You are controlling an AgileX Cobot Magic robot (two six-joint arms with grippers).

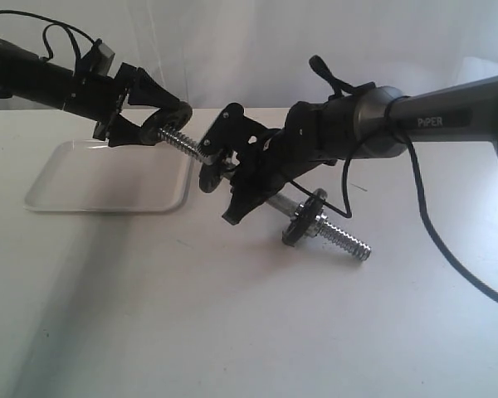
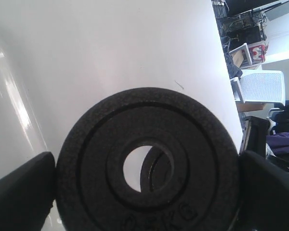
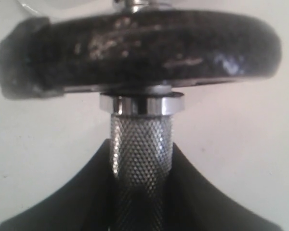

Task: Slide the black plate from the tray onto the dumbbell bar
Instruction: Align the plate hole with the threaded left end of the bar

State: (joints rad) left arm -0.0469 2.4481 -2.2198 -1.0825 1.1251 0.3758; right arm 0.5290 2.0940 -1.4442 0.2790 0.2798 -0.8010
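Two claws met over the table, and the step in hand looked like the threading itself. The left claw point(image 1: 159, 124) was spread wide and pinching the black plate point(image 2: 183, 159) by its rim, one finger pressed on each side and the plate's face turned back toward that claw's wrist. The right claw point(image 1: 224, 182) was pressed onto the knurled middle of the dumbbell bar point(image 3: 141, 144), holding it clear of the table on a slant. The bar's near threaded end reached from the right claw to the plate in the left one. Whether the tip had entered the centre hole could not be told; through the hole, from the left wrist, only pale table and a dark curve showed.

Next, by my judgement, the hole and the thread had to be lined up squarely and the plate pushed along the bar toward the right claw, without catching on the coarse thread.

That plate looked matte and grainy, with a raised rim, a sunken ring and raised lettering near the edge. Past the right claw's far side sat a second black plate point(image 1: 303, 220), already on the bar. Below the left claw lay the tray point(image 1: 66, 199), with no plate on it.
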